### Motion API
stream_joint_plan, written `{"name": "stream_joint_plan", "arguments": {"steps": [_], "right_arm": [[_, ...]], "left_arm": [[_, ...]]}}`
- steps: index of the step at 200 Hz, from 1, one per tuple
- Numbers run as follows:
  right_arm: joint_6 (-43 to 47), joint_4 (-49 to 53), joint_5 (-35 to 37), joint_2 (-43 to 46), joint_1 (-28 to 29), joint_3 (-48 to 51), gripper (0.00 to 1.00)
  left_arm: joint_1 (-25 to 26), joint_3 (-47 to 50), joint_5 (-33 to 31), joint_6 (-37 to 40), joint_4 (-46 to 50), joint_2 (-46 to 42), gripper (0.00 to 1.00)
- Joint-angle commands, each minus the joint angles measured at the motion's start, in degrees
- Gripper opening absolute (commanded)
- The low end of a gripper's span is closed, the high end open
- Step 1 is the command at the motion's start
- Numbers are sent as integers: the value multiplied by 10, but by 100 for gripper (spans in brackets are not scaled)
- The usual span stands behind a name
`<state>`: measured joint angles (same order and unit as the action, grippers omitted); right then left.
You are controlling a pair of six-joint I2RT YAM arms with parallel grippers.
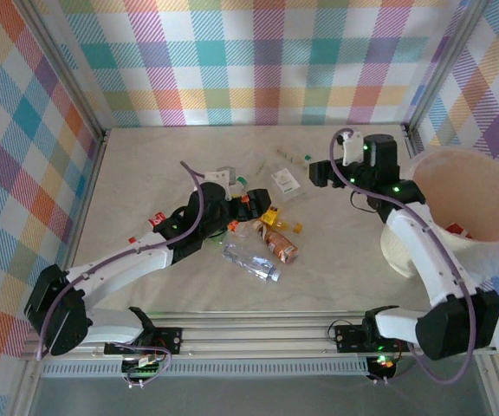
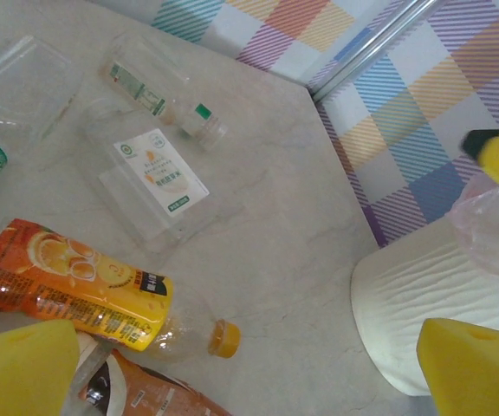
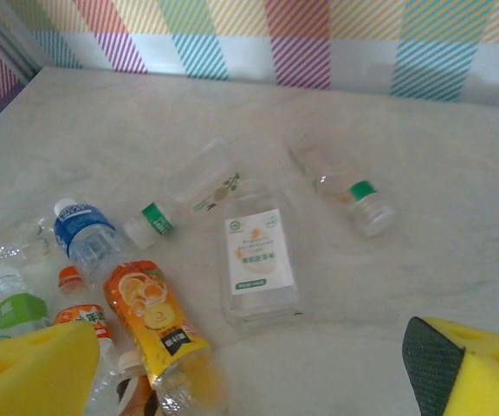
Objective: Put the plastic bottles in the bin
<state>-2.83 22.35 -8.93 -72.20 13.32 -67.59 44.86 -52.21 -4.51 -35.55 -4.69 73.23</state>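
Left gripper (image 2: 254,360): here we go, looking down between its yellow pads, which are spread wide and hold nothing, right over the heap of plastic bottles in mid-table.
Right gripper (image 3: 249,355): also spread wide and empty. In the top view it hangs upper right of centre, between the heap and the bin.
Bin (image 1: 492,186): far right of the top view, mouth up. Its ribbed white wall fills the lower right of the left wrist view.
Left arm's candidate: the orange bottle (image 2: 72,290) lies at lower left of the left wrist view, partly under the left pad. Its long axis slants from upper left to lower right, and the orange cap (image 2: 223,338) points into the gap. We judge a small shift to frame-left would centre it.
Right arm's candidate: the white-label bottle (image 3: 258,256) lies flat just above the gap in the right wrist view. Its long axis runs up the frame, so the pads would close across its narrow side.
Nearer arm: we call the left closer to a grab, and the right closer to the bin.
Crowding: a brown-labelled bottle (image 2: 145,394) lies right against the orange one at the bottom edge. A blue-label bottle (image 3: 85,234) and a green-capped bottle (image 3: 358,199) lie near.
Risk: in our judgement, closing on the orange one could catch its neighbour too.
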Motion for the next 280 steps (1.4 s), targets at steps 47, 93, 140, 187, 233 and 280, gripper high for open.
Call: {"name": "stream_joint_plan", "arguments": {"steps": [47,93,140,187,233,280], "right_arm": [[-47,-77,-6,-146,28,-10,100],[-9,-78,-44,-264,37,-58,100],[44,-57,-30,-359,52,-119,100],[76,-26,11,-427,71,-187,100],[123,30,93,-480,95,-250,100],[131,63,84,-510,106,-281,100]], "left_arm": [[8,8,-28,18,78,-42,100],[8,12,-42,29,72,-46,100],[8,16,-55,27,77,-50,100],[8,21,-64,24,86,-49,100],[8,14,-67,27,96,-43,100],[8,18,-68,25,97,-39,100]]}}
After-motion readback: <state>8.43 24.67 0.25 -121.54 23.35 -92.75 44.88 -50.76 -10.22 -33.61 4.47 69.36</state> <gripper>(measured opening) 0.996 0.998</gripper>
